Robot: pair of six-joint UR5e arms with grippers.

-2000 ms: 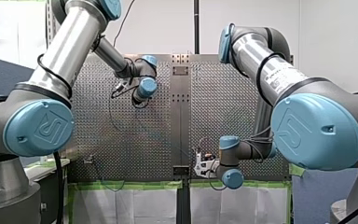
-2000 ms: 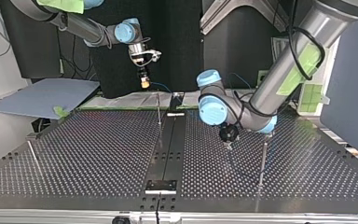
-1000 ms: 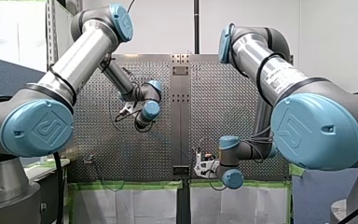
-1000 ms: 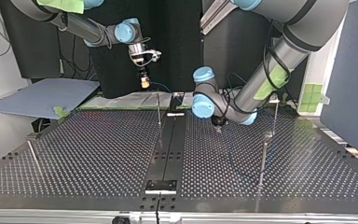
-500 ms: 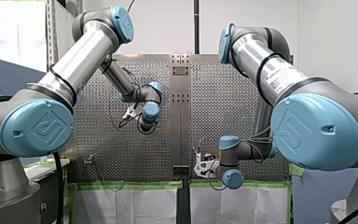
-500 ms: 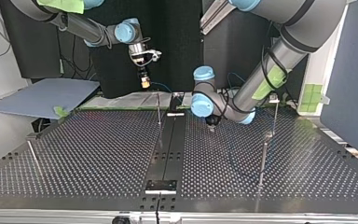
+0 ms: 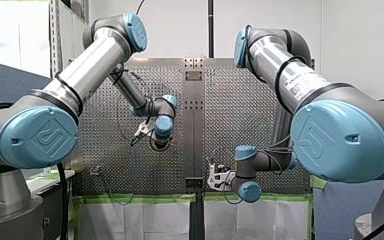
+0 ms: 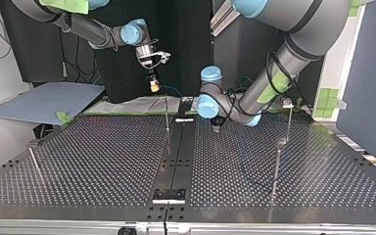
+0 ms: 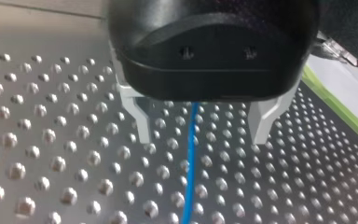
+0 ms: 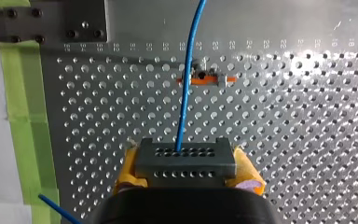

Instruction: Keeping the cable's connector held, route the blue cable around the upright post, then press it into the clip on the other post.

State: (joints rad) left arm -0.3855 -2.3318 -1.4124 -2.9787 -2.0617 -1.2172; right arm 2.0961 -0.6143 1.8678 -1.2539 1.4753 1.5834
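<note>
The connector [image 10: 185,158] is clamped between the yellow pads of the right gripper [image 10: 186,173], which is closed on it, presumably to anchor that end during routing; the blue cable [image 10: 185,93] is led ahead, just beside the orange clip [image 10: 205,80]. The left gripper [image 9: 201,135] is held up in front of the vertical perforated panel [image 9: 51,154] with its metal fingers [image 9: 140,116] wide apart; the blue cable is straddled, not gripped, apparently for guiding.
</note>
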